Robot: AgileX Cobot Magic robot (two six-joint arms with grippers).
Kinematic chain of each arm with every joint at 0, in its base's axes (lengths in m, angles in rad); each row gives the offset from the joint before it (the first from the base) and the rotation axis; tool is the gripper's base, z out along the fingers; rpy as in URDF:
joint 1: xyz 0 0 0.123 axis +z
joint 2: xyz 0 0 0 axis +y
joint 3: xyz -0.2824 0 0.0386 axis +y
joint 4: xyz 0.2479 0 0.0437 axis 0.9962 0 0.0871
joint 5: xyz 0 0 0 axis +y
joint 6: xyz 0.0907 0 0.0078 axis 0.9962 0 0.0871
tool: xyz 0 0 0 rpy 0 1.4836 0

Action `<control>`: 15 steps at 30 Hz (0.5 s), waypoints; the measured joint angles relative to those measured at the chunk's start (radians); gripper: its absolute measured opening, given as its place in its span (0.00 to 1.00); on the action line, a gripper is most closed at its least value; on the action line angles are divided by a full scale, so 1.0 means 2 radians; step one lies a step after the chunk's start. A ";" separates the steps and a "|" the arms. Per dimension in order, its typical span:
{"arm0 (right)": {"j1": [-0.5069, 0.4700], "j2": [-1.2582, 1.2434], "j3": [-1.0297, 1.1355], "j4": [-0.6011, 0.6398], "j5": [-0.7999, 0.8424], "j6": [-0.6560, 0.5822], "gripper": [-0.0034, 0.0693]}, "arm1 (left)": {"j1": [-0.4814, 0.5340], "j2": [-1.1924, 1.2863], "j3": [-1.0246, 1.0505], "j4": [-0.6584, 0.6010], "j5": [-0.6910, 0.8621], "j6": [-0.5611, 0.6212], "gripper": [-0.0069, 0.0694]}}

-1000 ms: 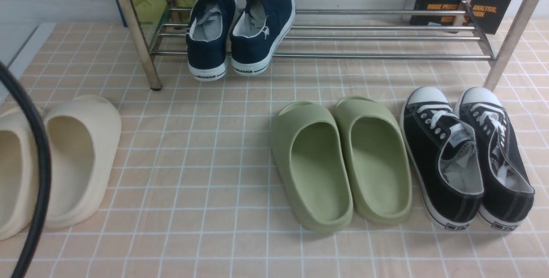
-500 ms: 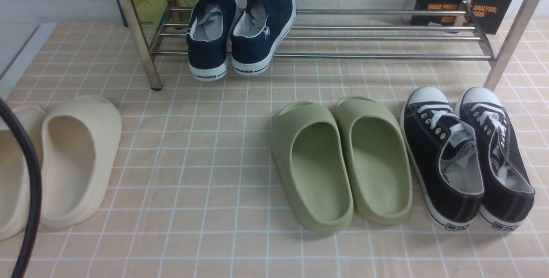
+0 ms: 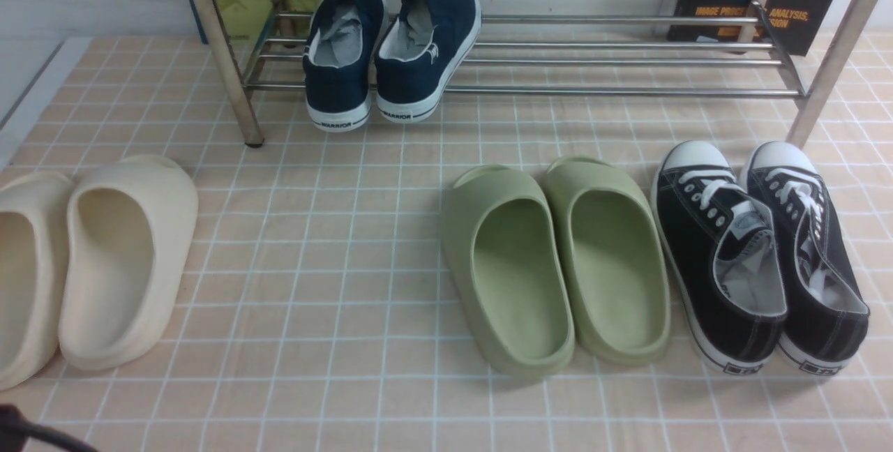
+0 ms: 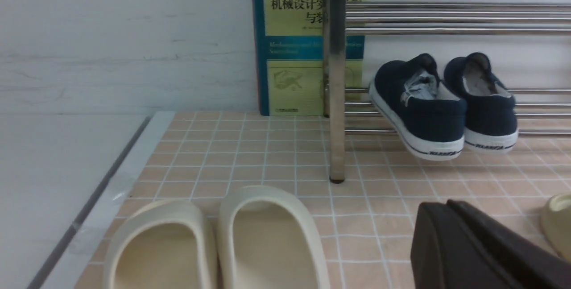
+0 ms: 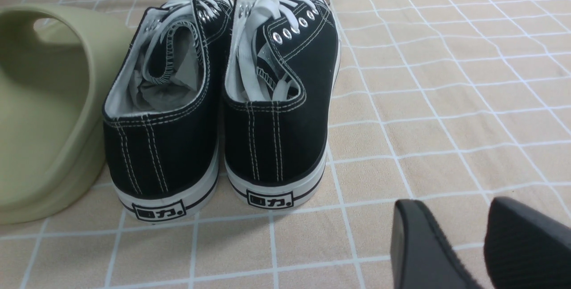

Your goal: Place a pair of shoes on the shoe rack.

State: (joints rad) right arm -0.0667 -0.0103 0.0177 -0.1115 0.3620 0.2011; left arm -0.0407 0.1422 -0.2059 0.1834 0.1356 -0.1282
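Front view: the navy WARRIOR slip-on sneakers rest on the lower tier of the chrome shoe rack, upper left of center. Cream clogs sit at left, green clogs right of center, black lace-up sneakers at right.

Left wrist view: the left fingers are closed together, holding nothing, lower right.

Right wrist view: the right fingers stand apart, empty, lower right; the black sneakers fill the upper middle.
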 joint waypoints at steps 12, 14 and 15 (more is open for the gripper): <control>0.000 0.000 0.000 0.000 0.000 0.000 0.37 | 0.042 -0.077 0.110 -0.019 0.073 0.019 0.11; 0.000 0.000 0.000 0.000 0.000 0.000 0.37 | 0.042 -0.077 0.114 -0.019 0.076 0.020 0.11; 0.000 0.000 0.000 0.000 0.000 0.000 0.37 | 0.042 -0.077 0.117 -0.019 0.076 0.020 0.11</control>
State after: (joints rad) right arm -0.0667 -0.0103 0.0177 -0.1115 0.3620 0.2011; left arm 0.0440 -0.0116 0.0273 0.1459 0.2883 -0.0888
